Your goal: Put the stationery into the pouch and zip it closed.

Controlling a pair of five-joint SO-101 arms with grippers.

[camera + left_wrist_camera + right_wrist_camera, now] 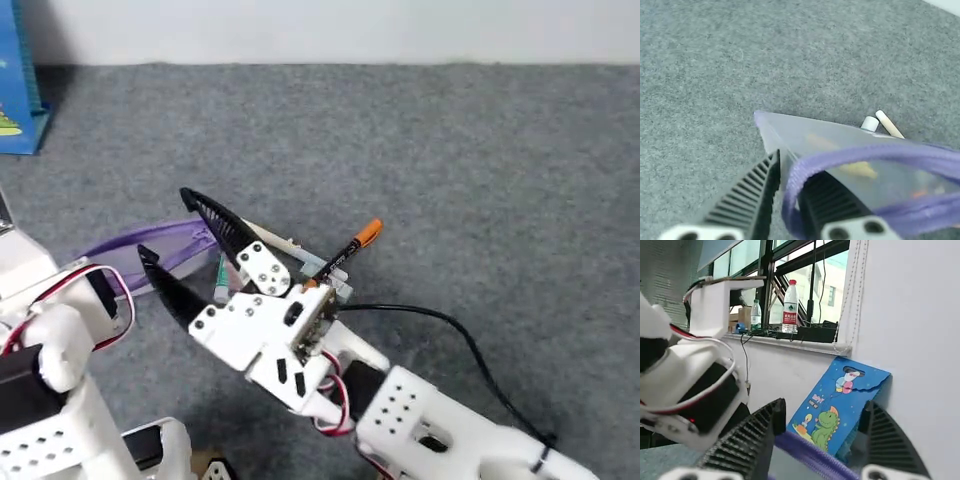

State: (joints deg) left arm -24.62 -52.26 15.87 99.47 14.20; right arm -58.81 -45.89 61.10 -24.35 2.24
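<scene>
**Desk:** Grey felt tabletop [480, 150], pale wall [350, 30] behind. Left gripper [792, 169] clamped on the purple zip rim of the clear plastic pouch [840, 150]; right gripper [163, 222] spread wide, straddling the same rim. Best handling?

**Field:** Probably opening the mouth first. Keep the left clamp firm, close the right on the opposite lip only, then ease apart without dragging the pouch off the black orange-capped pen [352, 247] and pale stick [270, 233] lying just beside it.

**Desk:** Unclear points?

**Field:** Yellowish shapes through the plastic, inside or underneath, impossible to tell. Right fingers touching the rim or merely around it, equally unclear. Stationery partly covered by the right arm [420, 420].
</scene>
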